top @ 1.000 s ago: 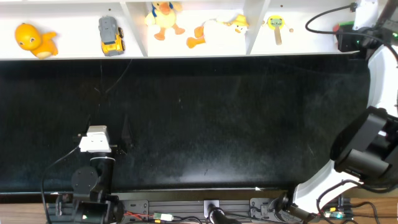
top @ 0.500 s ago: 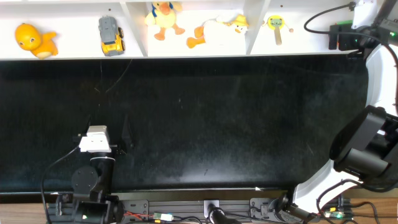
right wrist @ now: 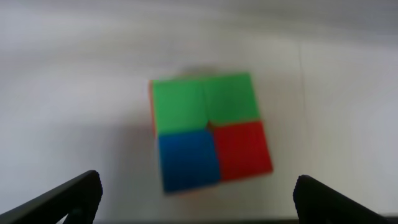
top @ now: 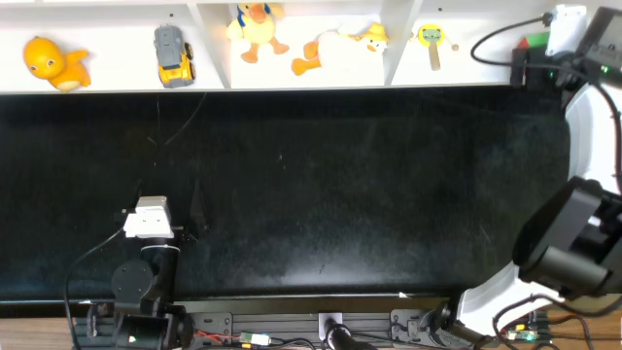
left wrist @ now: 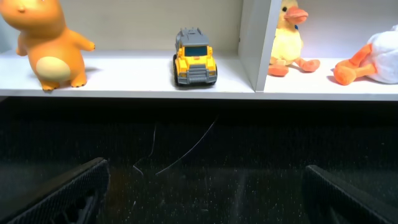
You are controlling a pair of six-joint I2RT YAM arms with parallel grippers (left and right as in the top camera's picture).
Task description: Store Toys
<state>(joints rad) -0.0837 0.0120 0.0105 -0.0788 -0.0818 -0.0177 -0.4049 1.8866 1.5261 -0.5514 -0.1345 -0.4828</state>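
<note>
A cube [right wrist: 208,127] with green, blue and red squares lies on the white shelf floor [right wrist: 74,93]. My right gripper [right wrist: 198,202] is open just in front of the cube, both fingers clear of it. In the top view the right gripper [top: 533,64] is at the shelf's far right end, with the cube [top: 534,41] just beyond it. My left gripper [left wrist: 202,196] is open and holds nothing, well above the black mat [left wrist: 199,143] and facing the shelf. In the top view the left gripper [top: 153,220] sits near its base.
Stored on the white shelf [top: 292,80] are an orange figure [top: 53,60], a yellow truck [top: 173,55], a yellow duck plush [top: 256,27], a white duck plush [top: 335,47] and a small stick toy [top: 432,41]. Dividers split the shelf into compartments. A cable [top: 496,29] loops by the right gripper.
The right arm's wrist has shifted slightly left at the shelf's right end and its elbow has dropped lower. The left arm has not moved.
</note>
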